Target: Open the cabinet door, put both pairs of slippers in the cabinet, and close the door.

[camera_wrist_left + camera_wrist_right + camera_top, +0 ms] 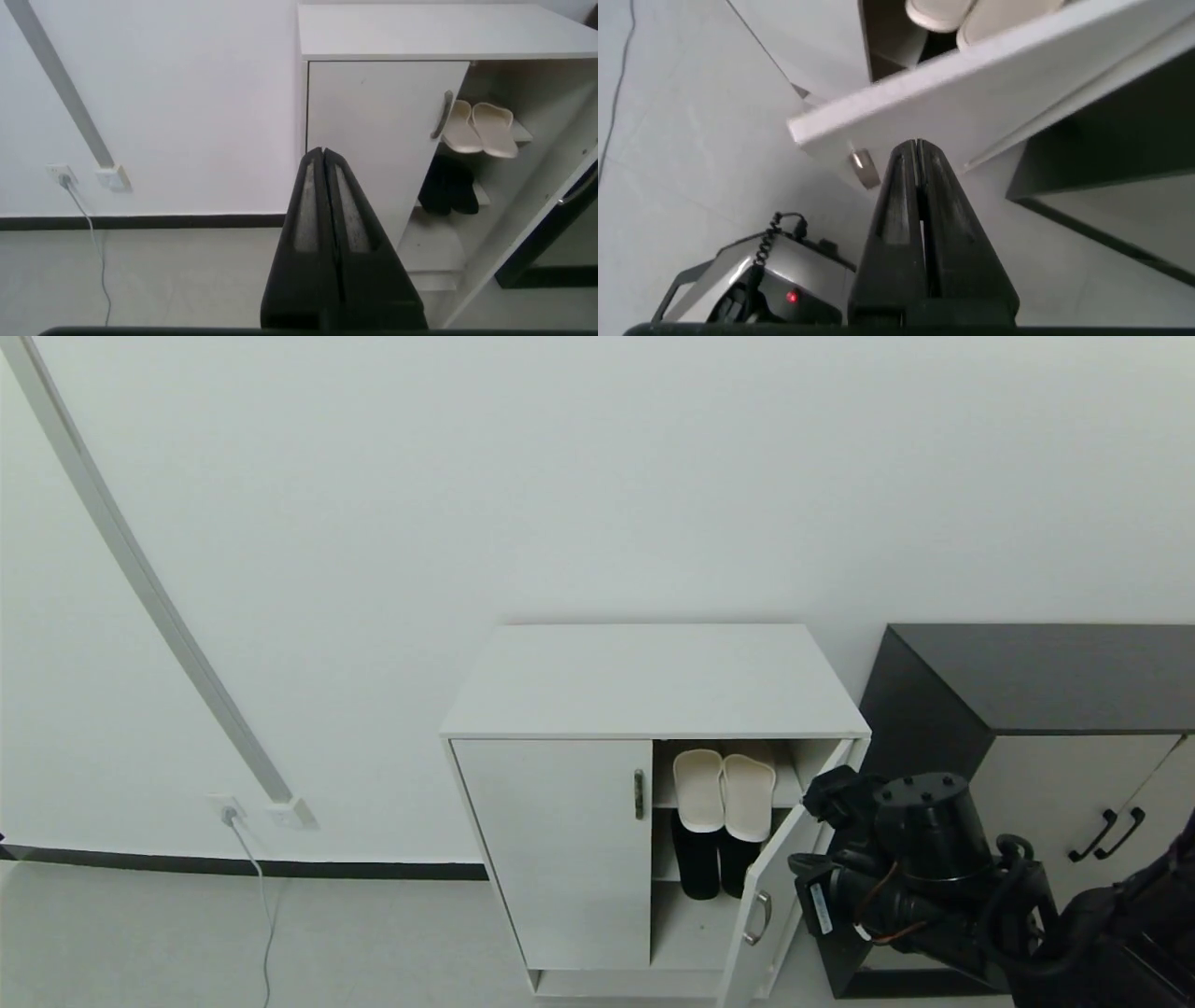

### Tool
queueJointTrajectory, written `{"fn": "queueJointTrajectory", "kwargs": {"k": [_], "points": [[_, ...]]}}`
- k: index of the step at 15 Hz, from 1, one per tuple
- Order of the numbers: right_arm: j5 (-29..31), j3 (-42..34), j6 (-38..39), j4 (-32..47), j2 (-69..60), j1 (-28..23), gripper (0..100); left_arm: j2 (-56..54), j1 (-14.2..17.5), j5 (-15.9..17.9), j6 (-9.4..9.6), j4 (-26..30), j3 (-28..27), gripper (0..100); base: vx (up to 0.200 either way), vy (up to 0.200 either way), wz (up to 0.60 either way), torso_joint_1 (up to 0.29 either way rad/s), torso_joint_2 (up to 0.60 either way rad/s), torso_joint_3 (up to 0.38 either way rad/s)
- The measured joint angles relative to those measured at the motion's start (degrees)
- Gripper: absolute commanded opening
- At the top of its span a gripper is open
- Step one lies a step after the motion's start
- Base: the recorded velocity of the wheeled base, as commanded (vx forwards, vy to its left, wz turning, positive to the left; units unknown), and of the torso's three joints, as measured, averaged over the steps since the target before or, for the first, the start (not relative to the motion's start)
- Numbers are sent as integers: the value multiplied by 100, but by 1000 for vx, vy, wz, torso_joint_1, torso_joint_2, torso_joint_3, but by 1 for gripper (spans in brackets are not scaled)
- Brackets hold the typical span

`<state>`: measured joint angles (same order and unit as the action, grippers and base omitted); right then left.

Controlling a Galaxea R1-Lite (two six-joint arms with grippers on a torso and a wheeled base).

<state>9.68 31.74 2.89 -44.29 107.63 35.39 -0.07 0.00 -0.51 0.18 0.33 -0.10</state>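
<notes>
Since both pairs sit on shelves inside, the stowing part of the task looks done: the white slippers [724, 789] lie side by side on the upper shelf, their ends sticking out over its front edge, and the black slippers [714, 863] stand on the shelf just below them. They are well inside the white cabinet [653, 681], behind its open right half, apart from either arm.

What remains, by my reading, is the closing. The right door [775, 887] stands swung out towards the robot, its handle [761, 917] on the outer face near the free edge, while the left door [555, 849] is flush and closed.

The right fingers [901, 205] are pressed together with nothing between them, and their tips sit just beside the door's outer face, near that handle [864, 166]. I cannot tell whether they touch the panel. Closed fingers at that spot suit a push far better than a grasp.

The left fingers [308, 215] are likewise together and empty, held well back in front of the cabinet's closed side, out of the door's swing.

A dark cabinet [1027, 681] stands just to the right, close behind the open door.
</notes>
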Motion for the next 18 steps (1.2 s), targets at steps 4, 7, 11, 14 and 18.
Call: {"fn": "queueJointTrajectory", "kwargs": {"k": [4,7,11,14,18], "points": [[0,260,22,-54,394,22,0,0,0,0,0,0,0,0,0,0,0,0,0,0],[61,450,37,-435,855,16,0,0,0,2,0,0,0,0,0,0,0,0,0,0],[230,889,124,-794,1527,-2,0,0,0,2,0,0,0,0,0,0,0,0,0,0],[250,1329,318,-813,1958,-28,0,0,0,0,0,2,0,0,0,0,0,0,0,0],[397,1980,527,-1122,2528,-41,0,0,0,0,-7,0,0,0,0,0,0,0,0,0]]}}
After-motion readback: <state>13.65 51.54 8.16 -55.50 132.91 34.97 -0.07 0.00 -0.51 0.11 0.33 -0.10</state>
